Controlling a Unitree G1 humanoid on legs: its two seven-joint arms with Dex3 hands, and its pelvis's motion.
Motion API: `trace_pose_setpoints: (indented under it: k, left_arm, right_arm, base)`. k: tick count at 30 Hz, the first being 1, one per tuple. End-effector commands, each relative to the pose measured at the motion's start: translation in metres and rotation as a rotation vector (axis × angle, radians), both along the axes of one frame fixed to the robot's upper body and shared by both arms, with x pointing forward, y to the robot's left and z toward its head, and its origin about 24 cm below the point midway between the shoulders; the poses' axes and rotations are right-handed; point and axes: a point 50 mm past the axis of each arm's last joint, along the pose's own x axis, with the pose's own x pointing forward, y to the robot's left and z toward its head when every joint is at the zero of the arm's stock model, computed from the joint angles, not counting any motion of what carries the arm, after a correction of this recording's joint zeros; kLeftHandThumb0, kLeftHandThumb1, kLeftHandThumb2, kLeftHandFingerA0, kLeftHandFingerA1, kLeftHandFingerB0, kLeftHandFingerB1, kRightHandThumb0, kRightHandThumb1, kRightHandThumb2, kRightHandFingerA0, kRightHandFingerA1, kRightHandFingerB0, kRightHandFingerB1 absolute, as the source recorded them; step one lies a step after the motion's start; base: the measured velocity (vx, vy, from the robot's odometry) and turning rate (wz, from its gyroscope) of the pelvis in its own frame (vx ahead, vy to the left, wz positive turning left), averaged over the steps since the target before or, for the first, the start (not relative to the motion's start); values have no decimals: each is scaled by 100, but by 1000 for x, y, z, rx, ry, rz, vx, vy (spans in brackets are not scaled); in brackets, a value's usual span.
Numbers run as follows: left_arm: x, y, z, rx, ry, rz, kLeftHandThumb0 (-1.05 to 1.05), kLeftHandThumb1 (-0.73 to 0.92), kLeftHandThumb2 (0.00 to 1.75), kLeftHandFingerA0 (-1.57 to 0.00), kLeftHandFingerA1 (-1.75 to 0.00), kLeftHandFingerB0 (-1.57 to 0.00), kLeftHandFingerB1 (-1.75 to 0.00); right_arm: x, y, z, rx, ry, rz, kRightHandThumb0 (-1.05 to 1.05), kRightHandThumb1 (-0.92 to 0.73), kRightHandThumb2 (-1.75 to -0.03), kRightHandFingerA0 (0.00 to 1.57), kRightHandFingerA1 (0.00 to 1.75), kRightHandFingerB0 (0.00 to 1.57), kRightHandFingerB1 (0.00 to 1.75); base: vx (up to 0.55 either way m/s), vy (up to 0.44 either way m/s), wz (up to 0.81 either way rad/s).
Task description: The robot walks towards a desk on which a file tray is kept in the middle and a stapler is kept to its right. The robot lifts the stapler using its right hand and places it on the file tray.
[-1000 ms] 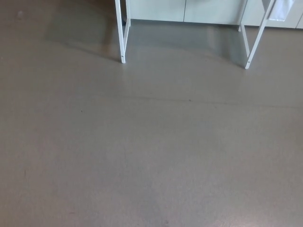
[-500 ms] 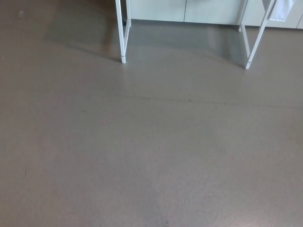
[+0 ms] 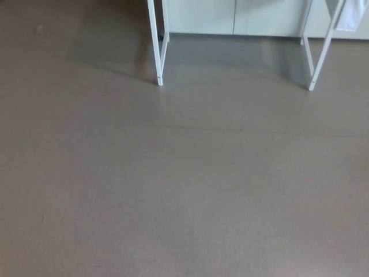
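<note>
Neither the stapler nor the file tray shows in the head view, and the desk's top is out of frame. Only the desk's white legs appear at the top: the left leg (image 3: 155, 49) and the right leg (image 3: 322, 52). Neither of my hands is in the picture.
Grey-brown floor (image 3: 184, 184) fills nearly the whole view. Pale cabinet fronts (image 3: 230, 17) run along the wall behind the desk legs. A white cloth or sheet (image 3: 350, 14) hangs at the top right corner.
The whole picture has shifted down and to the right, so the camera has moved; the desk legs sit slightly lower and further right in the frame.
</note>
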Motion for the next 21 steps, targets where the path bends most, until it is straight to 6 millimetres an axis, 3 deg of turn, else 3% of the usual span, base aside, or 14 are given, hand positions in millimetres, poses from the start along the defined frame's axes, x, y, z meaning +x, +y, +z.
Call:
trace_pose_setpoints:
  k: [1,2,3,7,8,9,14,15,16,17,18,19,20,21]
  left_arm:
    - [5,-1,1,8,-24,-25,-58,86,65,-23,-39,-28,-35]
    - [5,-1,1,6,-23,-27,-58,86,65,-23,-39,-28,-35]
    - [5,-2,1,3,-26,-22,-58,85,65,-23,-39,-28,-36]
    - [4,-1,-4,18,-13,-18,-59,85,65,-25,-40,-30,-38]
    - [3,-2,-7,17,-10,-4,-58,85,65,-26,-41,-29,-37]
    - [3,-1,-8,23,-5,-11,-58,85,65,-26,-41,-29,-37]
    - [3,-3,-7,21,-11,-13,-57,86,65,-26,-41,-29,-36]
    - [4,-4,-6,17,-20,-19,-57,86,65,-26,-41,-30,-38]
    - [4,-5,-6,16,-23,-21,-57,86,65,-26,-41,-28,-37]
    - [4,-5,-7,15,-23,-17,-58,85,65,-25,-41,-28,-37]
    - [4,-5,-8,14,-24,-13,-58,85,65,-25,-41,-28,-37]
    - [4,-6,-10,23,-12,-8,-57,86,65,-27,-40,-29,-37]
    - [4,-6,-11,33,-2,-3,-57,86,65,-28,-41,-31,-38]
    - [4,-6,-12,37,4,-3,-57,86,65,-29,-41,-32,-38]
  right_arm:
    - [6,-5,5,-13,-17,5,-61,-47,-81,1,27,5,32]
    - [7,-5,6,-11,-16,8,-61,-47,-81,1,27,5,32]
    - [7,-5,4,33,-62,-51,-51,-59,-58,7,26,10,26]
    - [10,-7,8,6,-37,-7,-54,-60,-59,0,19,9,25]
    - [14,-8,11,-5,-36,0,-60,-48,-80,0,18,7,29]
    - [13,-8,11,0,-43,1,-55,-60,-60,0,17,10,25]
    - [18,-7,13,20,-69,-4,-51,-61,-61,5,22,8,24]
    - [21,-7,15,26,-71,-10,-56,-59,-67,8,21,10,23]
    - [23,-8,16,22,-63,-7,-55,-45,-81,0,30,2,32]
    - [24,-9,16,9,-52,-1,-55,-47,-81,0,28,4,31]
    - [25,-9,16,-2,-53,2,-55,-47,-81,0,28,4,31]
    - [27,-9,17,14,-97,-24,-48,-58,-61,5,23,10,24]
    - [29,-9,17,0,-73,-3,-55,-59,-66,7,21,10,24]
    - [31,-10,19,-2,-63,17,-55,-46,-81,0,30,2,31]
  base:
    - [45,144,-6]
    - [119,176,-13]
    - [198,245,-15]
    - [274,285,-6]
    - [196,170,-7]
    - [194,113,-2]
    - [198,-5,9]
    - [227,-102,12]
    - [232,-168,16]
    - [124,-163,13]
    - [197,-191,16]
    - [254,-236,21]
    - [312,-287,31]
    - [332,-415,27]
